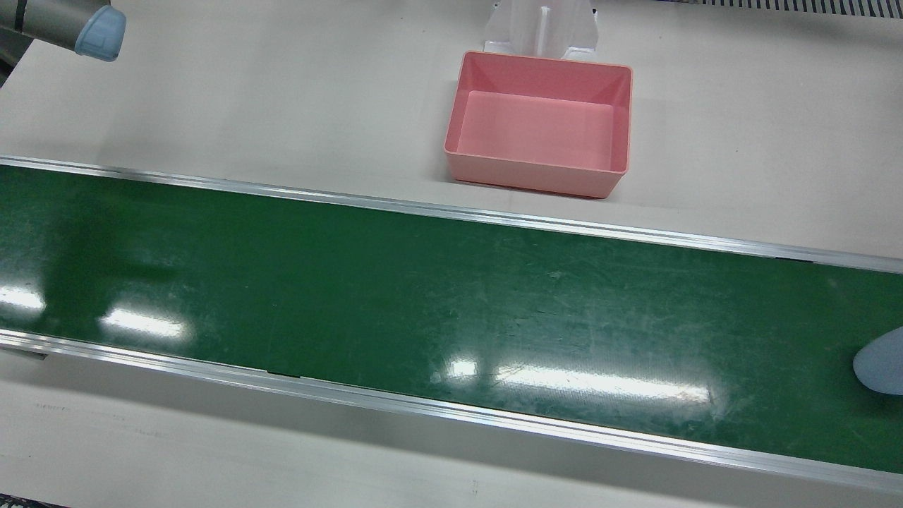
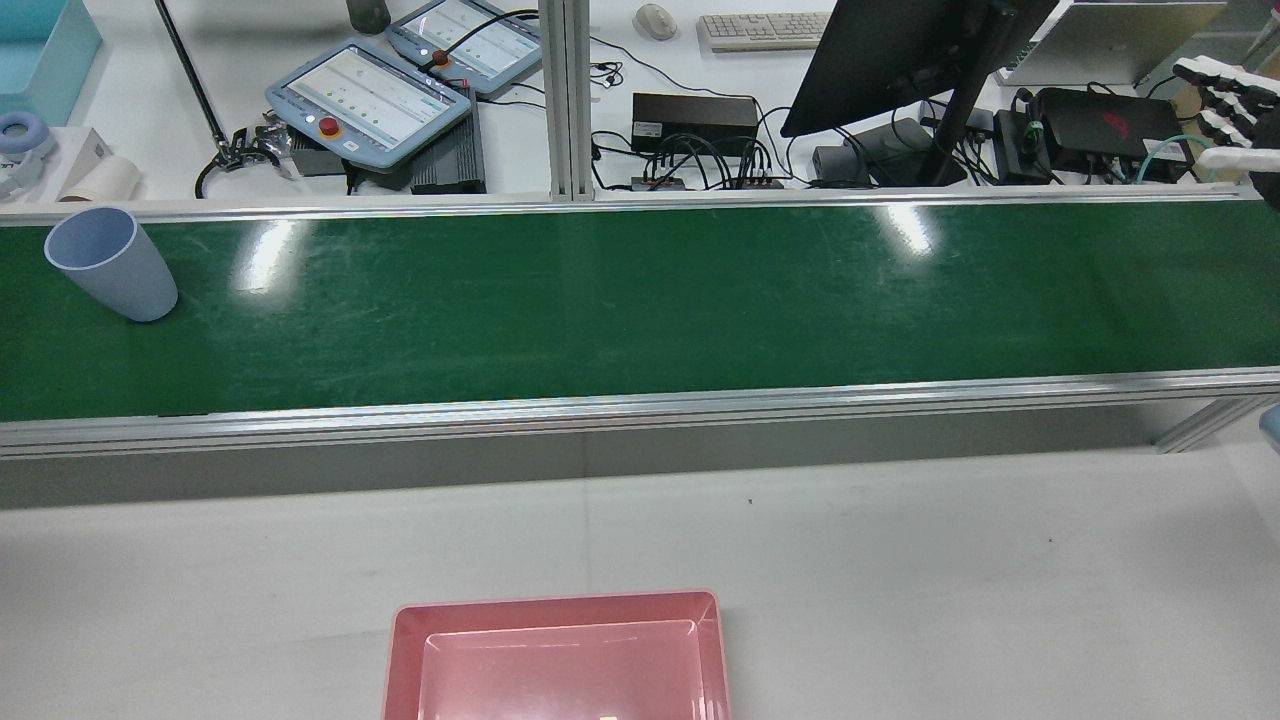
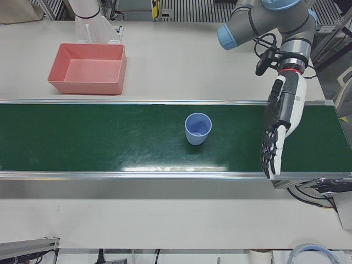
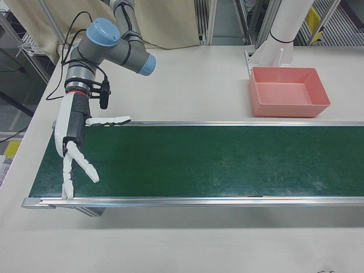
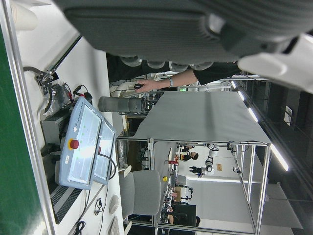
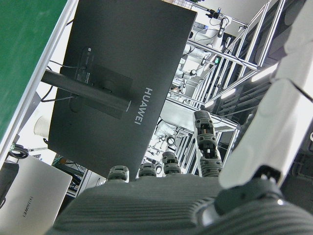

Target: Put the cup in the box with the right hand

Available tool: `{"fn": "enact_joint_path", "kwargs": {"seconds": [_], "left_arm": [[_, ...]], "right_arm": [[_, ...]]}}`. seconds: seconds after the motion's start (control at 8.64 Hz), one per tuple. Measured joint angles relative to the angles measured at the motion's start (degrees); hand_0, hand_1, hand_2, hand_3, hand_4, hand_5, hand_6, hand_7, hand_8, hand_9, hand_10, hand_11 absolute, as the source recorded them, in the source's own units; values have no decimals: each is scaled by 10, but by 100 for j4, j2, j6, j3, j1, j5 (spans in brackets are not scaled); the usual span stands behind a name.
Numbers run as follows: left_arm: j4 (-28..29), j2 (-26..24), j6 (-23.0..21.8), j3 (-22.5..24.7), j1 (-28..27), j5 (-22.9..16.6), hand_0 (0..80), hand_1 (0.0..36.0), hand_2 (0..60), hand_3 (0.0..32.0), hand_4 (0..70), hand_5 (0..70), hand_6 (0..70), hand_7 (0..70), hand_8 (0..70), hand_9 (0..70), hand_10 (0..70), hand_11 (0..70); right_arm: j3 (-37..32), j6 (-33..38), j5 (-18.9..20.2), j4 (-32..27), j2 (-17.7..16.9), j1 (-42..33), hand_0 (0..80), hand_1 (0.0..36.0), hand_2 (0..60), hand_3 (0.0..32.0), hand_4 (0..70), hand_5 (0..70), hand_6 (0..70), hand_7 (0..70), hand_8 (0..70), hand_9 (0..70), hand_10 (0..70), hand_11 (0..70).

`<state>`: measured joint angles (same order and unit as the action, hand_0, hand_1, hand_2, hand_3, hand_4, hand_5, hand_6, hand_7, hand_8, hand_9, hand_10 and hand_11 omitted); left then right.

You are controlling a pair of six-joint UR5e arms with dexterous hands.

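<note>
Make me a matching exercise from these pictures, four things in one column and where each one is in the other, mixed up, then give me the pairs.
Things:
1. cup
2. box
3. right hand
4. left hand

Places:
A. on the pale tabletop, off the belt, nothing in it
B. open over the belt end with no cup on it
C. upright on the green belt, untouched
D. open over the belt end nearest the cup

Pairs: 1-C, 2-A, 3-B, 4-D
</note>
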<state>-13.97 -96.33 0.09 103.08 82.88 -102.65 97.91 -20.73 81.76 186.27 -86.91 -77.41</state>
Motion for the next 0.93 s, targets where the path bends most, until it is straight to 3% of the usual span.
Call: {"fn": "enact_joint_path", "kwargs": {"seconds": [0.12,0.23,0.35,0.46,0.58,0.69,0.93], "left_arm": [[0,0,0,1,0,0,0,0,0,0,0,0,0,0,0,0,0,0],[0,0,0,-1,0,-1,0,0,0,0,0,0,0,0,0,0,0,0],[2,0,0,-3,0,2,0,0,0,0,0,0,0,0,0,0,0,0],[3,0,0,-5,0,2,0,0,0,0,0,0,0,0,0,0,0,0],[2,0,0,-6,0,4,0,0,0,0,0,0,0,0,0,0,0,0],[0,0,0,-6,0,3,0,0,0,0,0,0,0,0,0,0,0,0],[0,0,0,-7,0,3,0,0,0,0,0,0,0,0,0,0,0,0]], "right_arm": [[20,0,-1,19,7,15,491,140,76,118,56,49,21,120,5,34,12,36],[36,-1,-1,26,1,40,491,136,73,42,96,48,33,137,12,52,21,49],[52,2,-2,30,-8,73,490,149,114,6,97,49,37,142,10,50,25,54],[58,10,-2,29,-14,115,504,125,6,16,125,49,35,136,7,45,23,51],[64,24,-2,29,-16,168,497,132,43,22,112,48,34,134,7,45,21,49],[83,37,1,30,-25,201,488,149,118,20,93,47,34,136,7,44,21,47],[153,43,18,32,-64,228,492,126,54,22,122,45,34,141,7,46,20,46]]}}
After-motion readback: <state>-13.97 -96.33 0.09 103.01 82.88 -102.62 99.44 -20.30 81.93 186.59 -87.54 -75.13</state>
